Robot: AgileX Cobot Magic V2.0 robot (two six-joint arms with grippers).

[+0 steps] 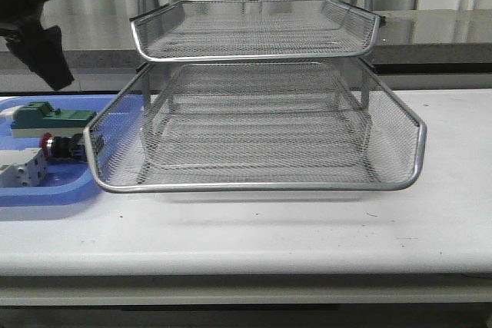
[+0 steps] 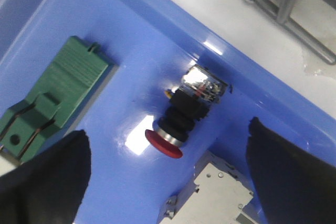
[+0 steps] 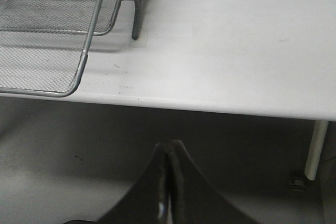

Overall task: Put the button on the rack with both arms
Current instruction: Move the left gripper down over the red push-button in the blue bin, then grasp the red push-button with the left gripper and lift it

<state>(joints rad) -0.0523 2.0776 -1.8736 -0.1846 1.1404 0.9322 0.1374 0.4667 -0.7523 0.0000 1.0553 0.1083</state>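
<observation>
The button (image 2: 184,114) lies on its side in the blue tray (image 2: 126,30), red cap toward my fingers; it also shows in the front view (image 1: 60,145). My left gripper (image 2: 168,174) is open above the tray, its black fingertips (image 2: 47,177) wide apart on either side of the button, not touching it. In the front view the left arm (image 1: 34,32) hangs at the upper left. The silver wire-mesh rack (image 1: 254,124) stands mid-table; its corner shows in the right wrist view (image 3: 52,40). My right gripper (image 3: 169,153) is shut and empty, off the table's front edge.
A green block (image 2: 50,100) and a white-grey boxy component (image 2: 210,195) lie in the blue tray beside the button. The tray (image 1: 46,190) sits left of the rack, close to its lower tier. A table leg (image 3: 315,150) shows below the table edge.
</observation>
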